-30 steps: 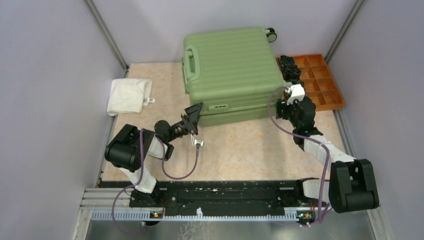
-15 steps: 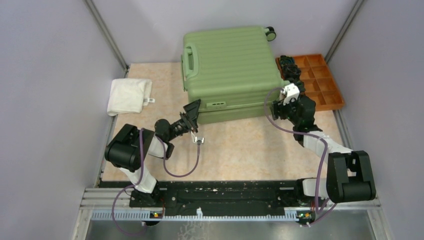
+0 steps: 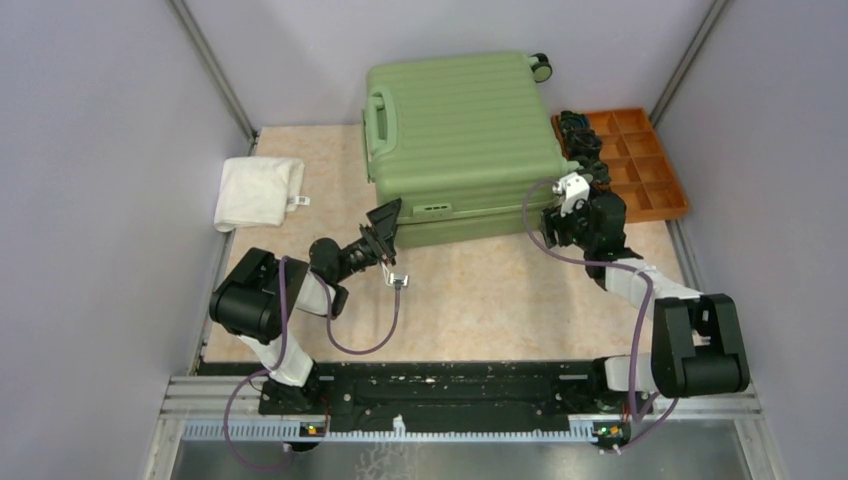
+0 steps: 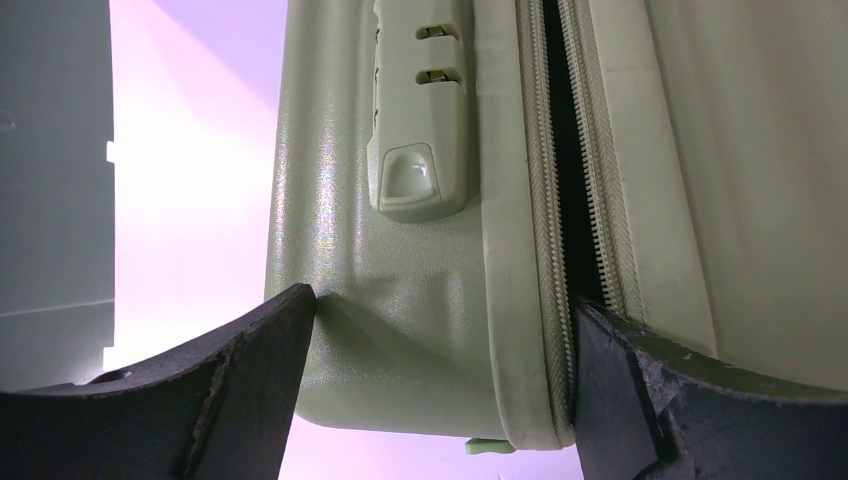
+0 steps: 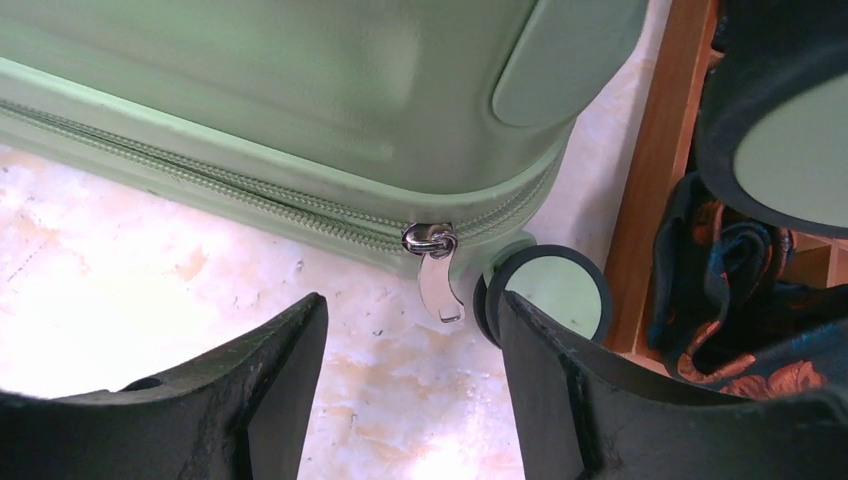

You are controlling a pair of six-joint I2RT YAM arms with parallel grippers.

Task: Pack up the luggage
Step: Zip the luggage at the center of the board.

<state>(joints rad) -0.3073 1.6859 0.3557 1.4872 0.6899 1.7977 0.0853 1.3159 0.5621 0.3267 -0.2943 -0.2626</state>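
Note:
The luggage (image 3: 460, 130) lies flat and partly unzipped at the back middle, a light-green ribbed shell with its lock (image 4: 420, 110) on the front face. My left gripper (image 3: 385, 230) is open at the front left corner. In the left wrist view its fingers (image 4: 270, 350) straddle one shell half, one on the outer skin, the other at the parted zipper (image 4: 560, 200). My right gripper (image 3: 553, 225) is open at the front right corner, low over the table. The metal zipper pull (image 5: 437, 280) hangs just beyond its fingertips (image 5: 290, 350), next to a small wheel (image 5: 550, 290).
A folded white towel (image 3: 258, 192) lies at the left wall. An orange compartment tray (image 3: 680, 205) stands right of the luggage, holding dark patterned cloth (image 5: 720, 290). A second wheel (image 5: 790, 140) looms close over my right gripper. Grey walls close in both sides.
My right gripper has swung left, in to the luggage's front right corner, and its jaws have narrowed a little. The left gripper has stayed at the front left corner.

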